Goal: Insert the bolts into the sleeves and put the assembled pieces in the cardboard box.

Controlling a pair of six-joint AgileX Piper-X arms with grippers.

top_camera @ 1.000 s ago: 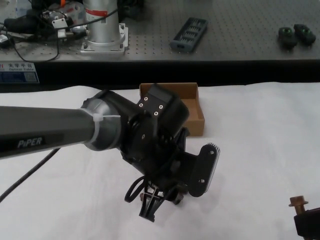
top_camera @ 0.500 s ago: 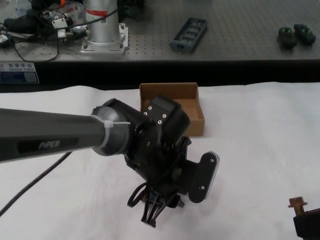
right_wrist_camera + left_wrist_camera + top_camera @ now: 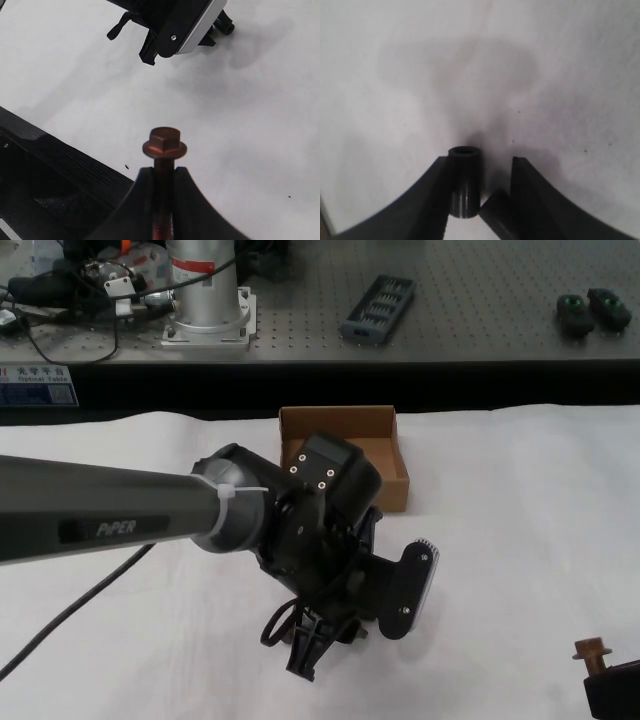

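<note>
Currently my left gripper point(image 3: 481, 165) stands part-open around the sleeve lying on its side, unclamped, on the near side of the cardboard box point(image 3: 395, 492). My right gripper point(image 3: 162, 172) is clamped on the bolt point(image 3: 164, 142) shank, well apart from that box. Both parts look rigid, light and smooth, so I grip the sleeve mid-barrel.

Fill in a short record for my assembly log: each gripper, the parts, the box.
left gripper: open, black sleeve between its fingers, against one, apart from the other
right gripper: shut on copper-coloured bolt, head clear of its grip
cardboard box: on white cloth beyond the left arm, partly hidden by it
assembly: bolt not yet in sleeve
</note>
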